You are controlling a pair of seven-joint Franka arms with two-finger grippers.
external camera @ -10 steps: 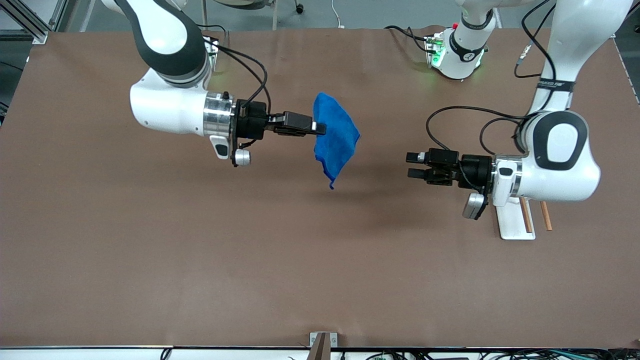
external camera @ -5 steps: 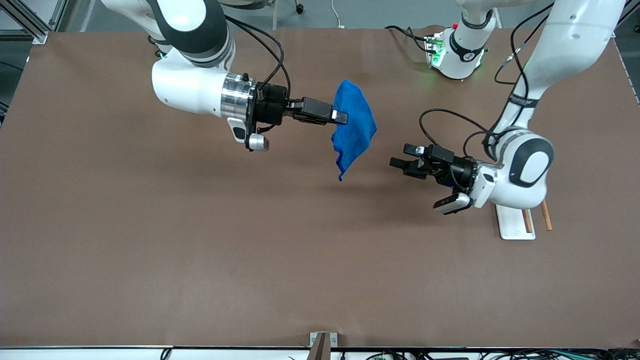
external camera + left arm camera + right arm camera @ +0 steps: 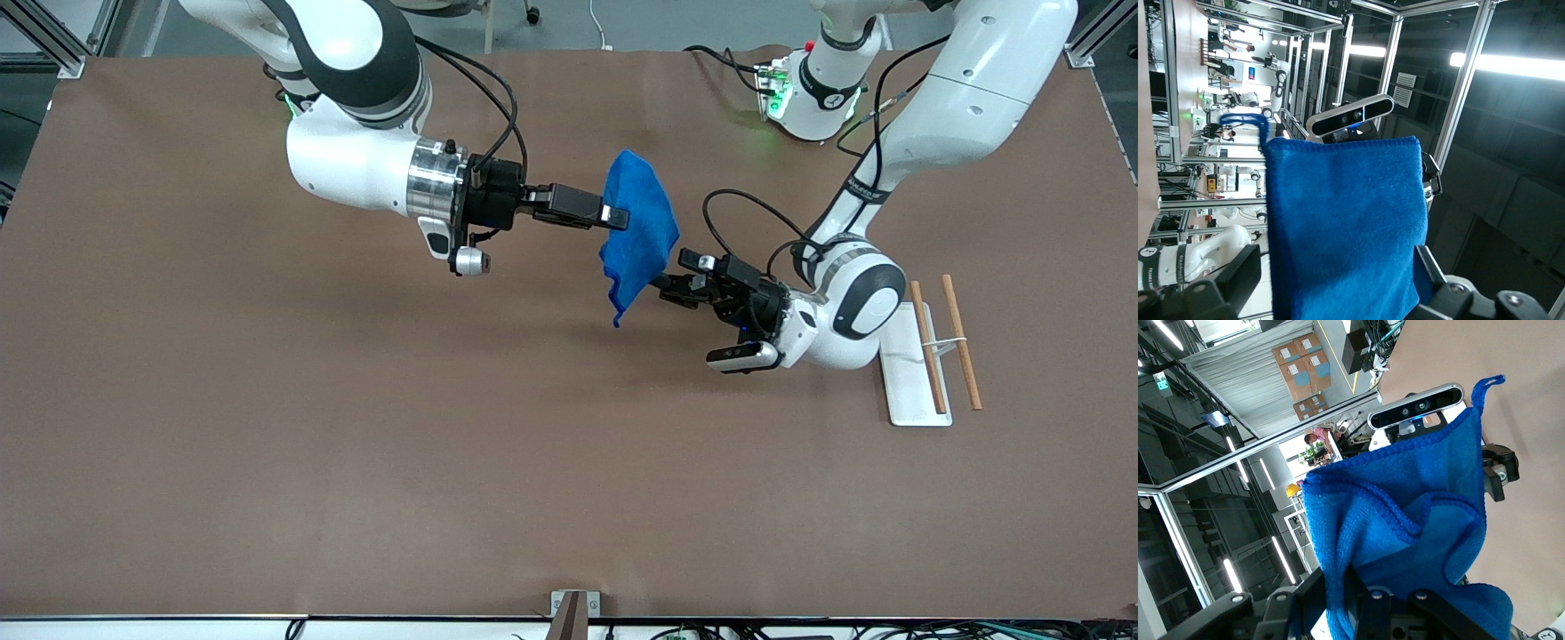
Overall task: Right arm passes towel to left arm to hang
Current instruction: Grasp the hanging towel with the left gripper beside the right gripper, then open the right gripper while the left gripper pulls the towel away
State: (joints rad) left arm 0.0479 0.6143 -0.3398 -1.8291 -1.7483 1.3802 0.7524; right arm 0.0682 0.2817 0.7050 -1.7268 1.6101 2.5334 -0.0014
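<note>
Front view: towel (image 3: 642, 227) between claws.

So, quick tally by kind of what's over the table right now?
Towels: 1, the blue towel, hanging from the shut right gripper
Grippers: 2, the left gripper with jaws open around the towel's edge
Racks: 1, a white-based rack with two wooden rods, toward the left arm's end
Total: 4

A brown desk (image 3: 267, 462) carries a white flat stand (image 3: 909, 391) toward the left arm's end, with two thin wooden rods (image 3: 962, 354) over it, side by side, joined by a pale band
</note>
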